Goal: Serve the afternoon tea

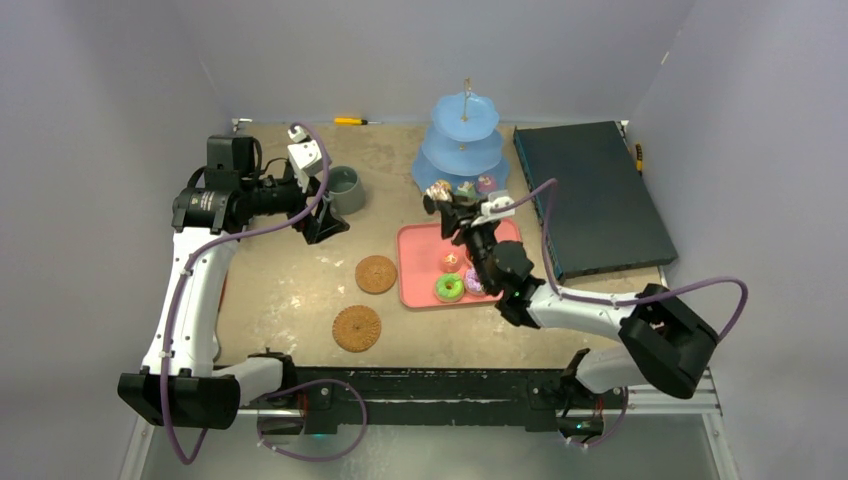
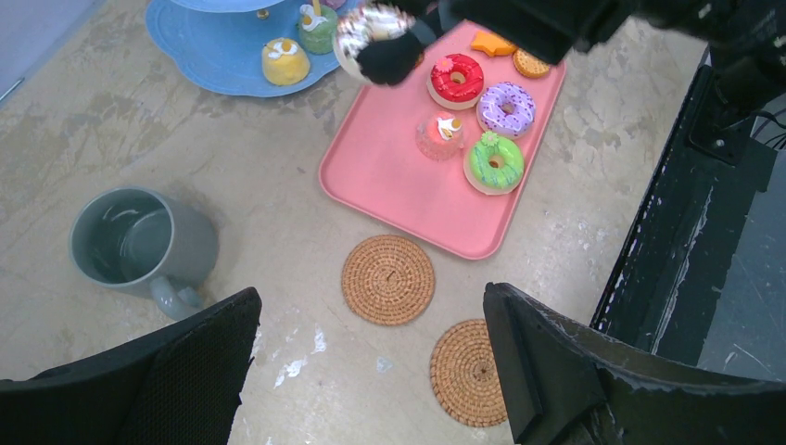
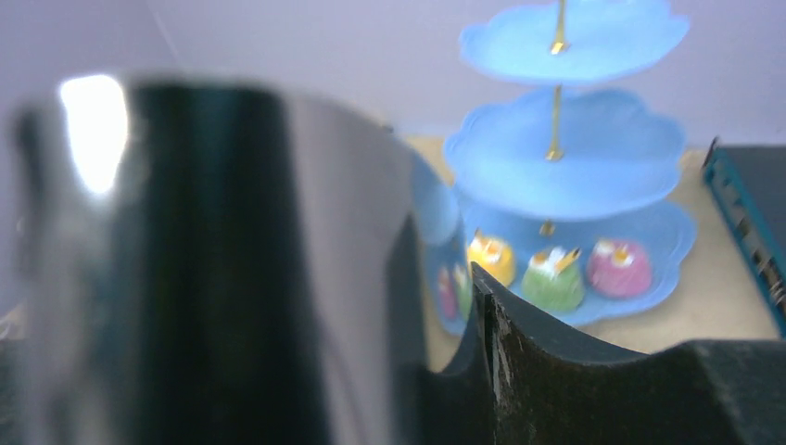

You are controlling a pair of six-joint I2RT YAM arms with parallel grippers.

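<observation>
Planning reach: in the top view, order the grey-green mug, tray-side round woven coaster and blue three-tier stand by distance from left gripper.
1. Grey-green mug, right beside the left gripper.
2. Round woven coaster, by the pink tray.
3. Blue three-tier stand, back centre.

Bare worktop (image 1: 290, 300) lies open around the coasters (image 1: 376, 274). The right claw (image 1: 462, 218) with its tongs (image 2: 389, 57) crowds the gap between tray (image 1: 415, 262) and stand (image 1: 465, 150).
</observation>
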